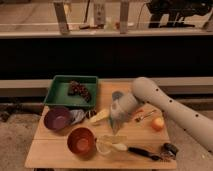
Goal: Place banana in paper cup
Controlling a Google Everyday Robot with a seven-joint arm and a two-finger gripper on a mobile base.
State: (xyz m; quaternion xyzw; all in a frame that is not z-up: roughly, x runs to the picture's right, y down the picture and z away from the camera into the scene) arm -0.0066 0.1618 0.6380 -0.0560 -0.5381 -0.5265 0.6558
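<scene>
The paper cup [103, 147] stands near the table's front edge, just right of the red-orange bowl [81, 141]. A pale-yellow, slightly curved piece that I take for the banana [116, 139] lies at the cup's upper right rim. Whether it rests on the cup or beside it I cannot tell. My gripper [117, 126] hangs from the white arm [165, 107], points down at mid-table and is held high above the table, behind the cup. A straighter pale-yellow tapering piece [100, 116] lies to the gripper's left.
A green tray [60, 95] holding dark grapes [80, 90] stands at the back left. A purple bowl [56, 119] is at the left, with a crumpled silvery bag [77, 116] beside it. A black-handled tool [141, 151], an orange fruit [158, 123] and a dark object [170, 150] lie at the right.
</scene>
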